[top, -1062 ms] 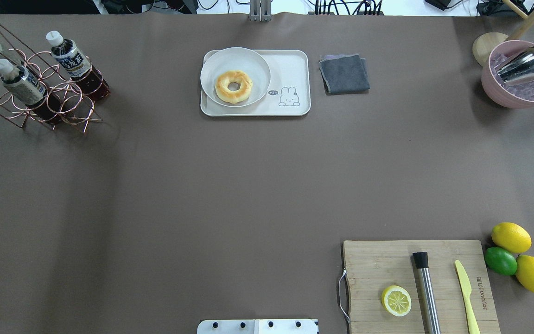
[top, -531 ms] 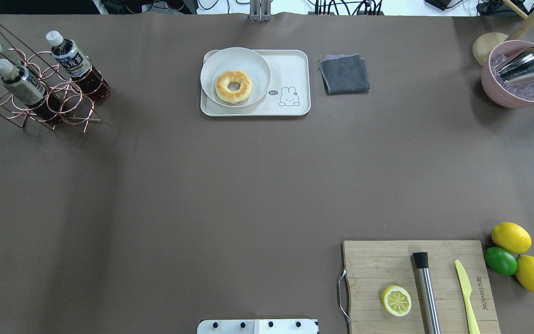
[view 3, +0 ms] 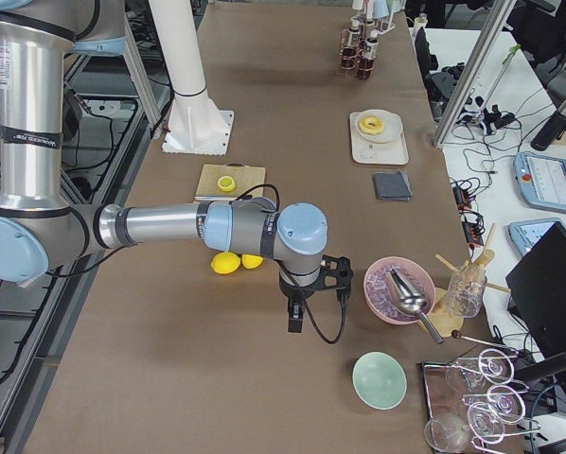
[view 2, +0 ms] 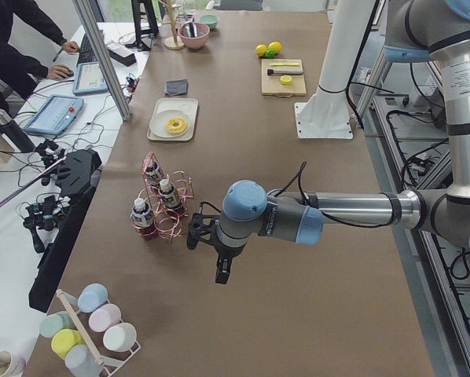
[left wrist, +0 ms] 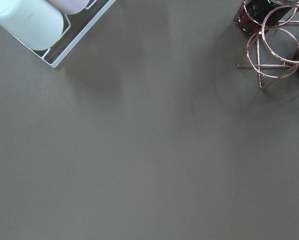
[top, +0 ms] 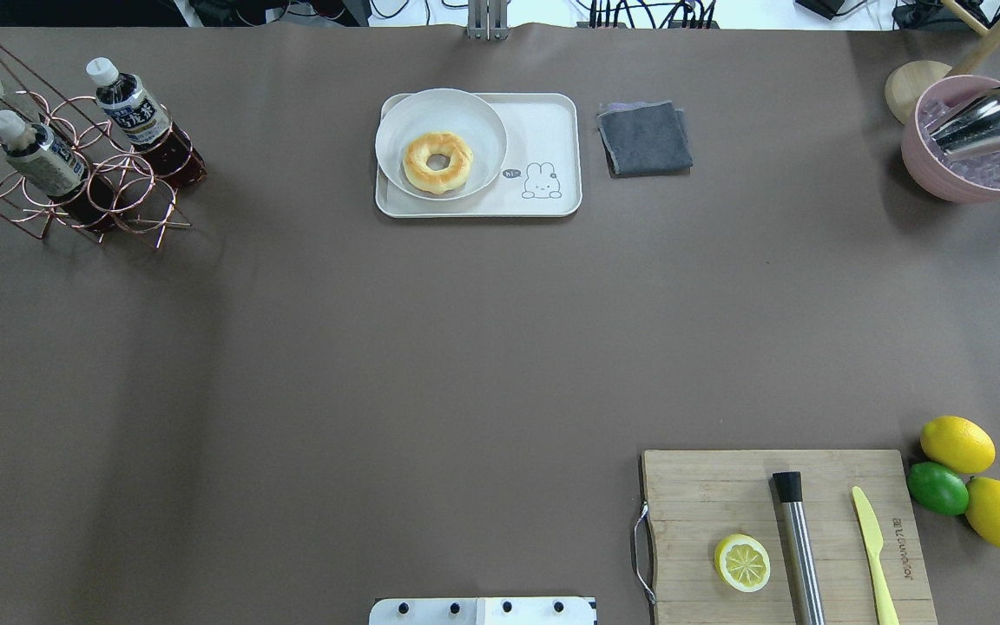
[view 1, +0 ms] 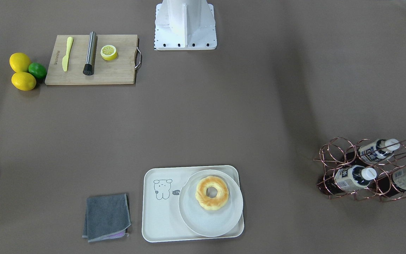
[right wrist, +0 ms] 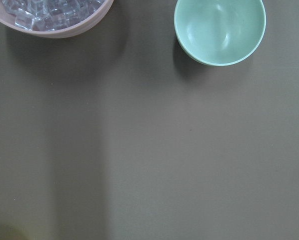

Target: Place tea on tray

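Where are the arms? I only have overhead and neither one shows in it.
Observer: In the left side view, the left end effector points down, high beside the rack, not touching it.
Operator: Open or shut?
Observer: Cannot tell from the side view. Its wrist camera shows mostly bare table, with cups at the top left corner.
Operator: And the right arm?
Observer: In the right side view, the right end effector points down beside the ice bowl. A green bowl sits next to that, outside your frame.
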Controlling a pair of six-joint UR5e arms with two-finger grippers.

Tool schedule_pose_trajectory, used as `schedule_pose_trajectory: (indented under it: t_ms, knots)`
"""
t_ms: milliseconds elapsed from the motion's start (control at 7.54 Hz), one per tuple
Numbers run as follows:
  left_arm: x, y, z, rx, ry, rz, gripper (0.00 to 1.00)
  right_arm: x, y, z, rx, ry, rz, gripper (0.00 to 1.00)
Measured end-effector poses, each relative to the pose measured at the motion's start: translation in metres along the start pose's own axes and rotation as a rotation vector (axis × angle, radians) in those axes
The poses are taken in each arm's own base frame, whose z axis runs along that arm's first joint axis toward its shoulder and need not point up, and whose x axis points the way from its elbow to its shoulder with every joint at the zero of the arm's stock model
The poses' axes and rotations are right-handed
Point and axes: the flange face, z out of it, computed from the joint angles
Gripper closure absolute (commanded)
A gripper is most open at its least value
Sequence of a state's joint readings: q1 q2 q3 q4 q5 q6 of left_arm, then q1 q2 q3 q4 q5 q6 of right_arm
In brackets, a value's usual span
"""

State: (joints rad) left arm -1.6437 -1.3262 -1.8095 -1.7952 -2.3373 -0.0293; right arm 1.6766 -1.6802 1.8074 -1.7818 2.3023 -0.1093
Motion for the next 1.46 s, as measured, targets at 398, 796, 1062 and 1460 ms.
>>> schedule_pose_trajectory:
  t_ms: [398,796,1062,1460]
  knots:
    - [-0.005,0.005,0.005,0.004,0.008,0.004,0.02,0.0,-0.002,0.001,0.011,-0.002,0.001,0.0]
    - [0.026,0.0,0.01,0.022,0.026,0.062,0.02,-0.001,-0.003,0.002,0.01,-0.012,0.001,0.0]
    - [0.098,-0.014,0.02,0.001,0.068,0.032,0.03,0.0,-0.003,0.003,0.007,-0.013,0.002,0.0]
    - [0.207,-0.043,0.032,0.037,0.105,0.019,0.02,-0.001,-0.004,0.002,0.01,-0.014,0.001,0.0]
